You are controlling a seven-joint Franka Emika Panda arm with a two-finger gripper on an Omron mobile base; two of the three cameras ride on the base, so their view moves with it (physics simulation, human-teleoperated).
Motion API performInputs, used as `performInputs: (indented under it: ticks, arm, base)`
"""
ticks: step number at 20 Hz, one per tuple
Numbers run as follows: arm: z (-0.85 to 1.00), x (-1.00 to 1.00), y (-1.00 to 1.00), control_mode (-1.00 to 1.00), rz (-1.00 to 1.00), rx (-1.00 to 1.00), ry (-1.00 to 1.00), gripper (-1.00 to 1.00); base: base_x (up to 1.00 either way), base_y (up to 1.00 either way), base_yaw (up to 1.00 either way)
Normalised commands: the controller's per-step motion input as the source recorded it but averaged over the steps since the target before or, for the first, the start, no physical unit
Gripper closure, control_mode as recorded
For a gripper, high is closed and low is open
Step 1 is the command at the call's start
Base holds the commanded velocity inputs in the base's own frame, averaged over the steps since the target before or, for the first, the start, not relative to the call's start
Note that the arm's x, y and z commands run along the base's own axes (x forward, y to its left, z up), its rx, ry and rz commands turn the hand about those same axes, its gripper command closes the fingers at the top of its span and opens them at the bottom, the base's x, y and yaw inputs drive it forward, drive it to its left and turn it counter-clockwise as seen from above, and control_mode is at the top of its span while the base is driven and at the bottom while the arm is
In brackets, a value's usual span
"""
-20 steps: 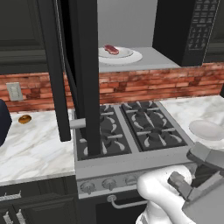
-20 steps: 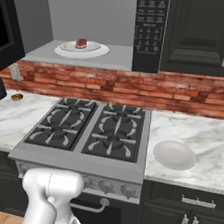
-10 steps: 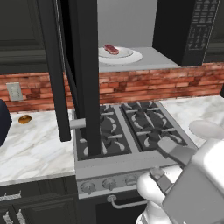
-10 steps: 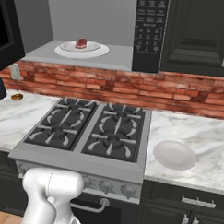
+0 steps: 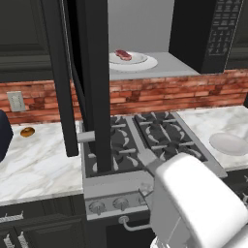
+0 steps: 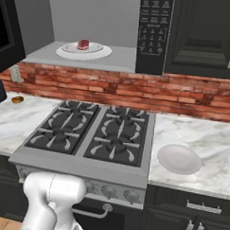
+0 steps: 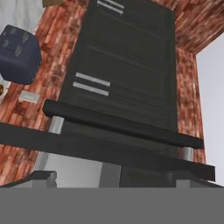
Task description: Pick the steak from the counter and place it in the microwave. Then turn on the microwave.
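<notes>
One thing has changed over the last second — the white arm (image 5: 198, 203) has swung across the lower right of the left base view and now looms large in front of the stovetop (image 6: 92, 132), where before only its wrist showed. The steak (image 5: 123, 54) has not moved; it lies on the white round plate (image 5: 145, 64) inside the microwave (image 6: 154, 28), whose door (image 5: 94, 72) hangs open. The gripper is spread wide with nothing in it. I judge the placing done — closing the door and pressing the keypad (image 6: 153, 31) remain. The orange-brown item (image 5: 27, 131) sits untouched on the counter (image 6: 210, 140).
</notes>
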Motion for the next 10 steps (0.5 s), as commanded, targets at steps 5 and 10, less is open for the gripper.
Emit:
performInputs:
  ticks: [5,10]
  arm:
    - [-0.09,0.19,0.21,-1.0,0.0,0.1,0.01,-1.0]
    - [-0.11,0.22,0.14,-1.0,0.0,0.1,0.06,-1.0]
  base:
    - [0.0,0.0,0.0]
    - [0.0,0.0,0.0]
